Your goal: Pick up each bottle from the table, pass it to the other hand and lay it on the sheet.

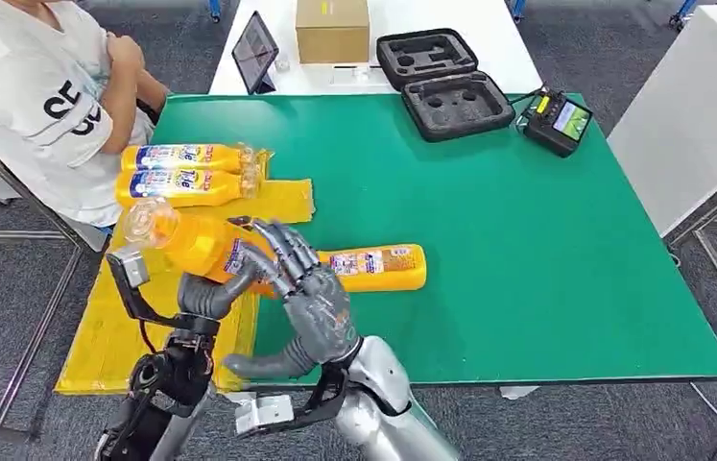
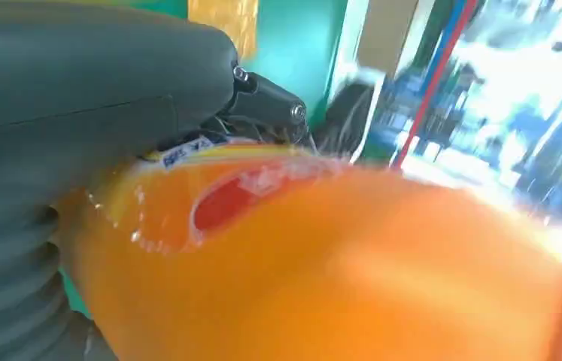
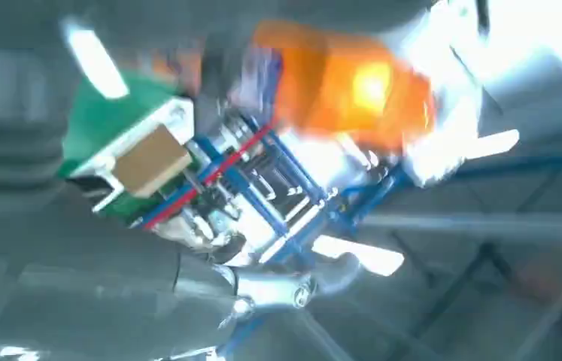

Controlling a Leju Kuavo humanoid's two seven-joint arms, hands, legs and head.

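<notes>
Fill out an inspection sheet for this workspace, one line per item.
Surface: green table, yellow sheet over its left edge.
Job's things: two bottles lying on the sheet; one bottle on the table; one held bottle raised in the left hand.
Clutter: cardboard box, open foam case, tablet, handheld controller.
Hands: left hand grips the held bottle; right hand open, no longer holding it.
Cables: one by the controller.
Surroundings: seated person, white tables.

A robotics lab or test room: grey carpet tiles (image 1: 623, 317), a green-topped bench (image 1: 527, 250), a foam-lined equipment case (image 1: 445, 82), a handheld controller (image 1: 558, 120), a tablet (image 1: 254, 50).
</notes>
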